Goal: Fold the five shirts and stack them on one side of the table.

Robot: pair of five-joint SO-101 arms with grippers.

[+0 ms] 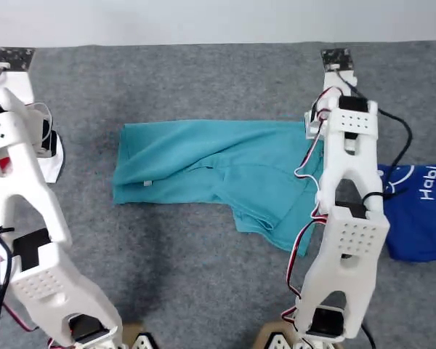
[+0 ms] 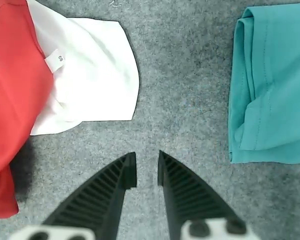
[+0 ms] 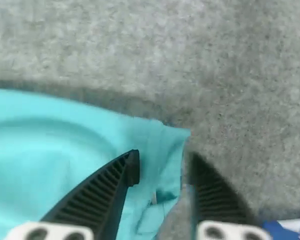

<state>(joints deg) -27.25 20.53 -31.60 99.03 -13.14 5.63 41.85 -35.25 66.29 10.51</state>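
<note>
Left gripper [image 2: 146, 167]: your jaws stand narrowly apart over grey carpet [image 2: 190, 75]; crumpled white cotton shirt [image 2: 90, 75] one side, folded teal cotton shirt [image 2: 270, 90] the other
Right gripper [image 3: 162, 167]: your jaws parted, straddling the teal shirt's corner

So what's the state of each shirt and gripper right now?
teal shirt: partly folded, rumpled, lying in the middle.
blue shirt: lying flat, part hidden.
white shirt: lying flat, overlapped by the red shirt.
red shirt: lying over the white shirt's edge.
left gripper: slightly open, empty.
right gripper: open, straddling the teal shirt's corner.
</note>
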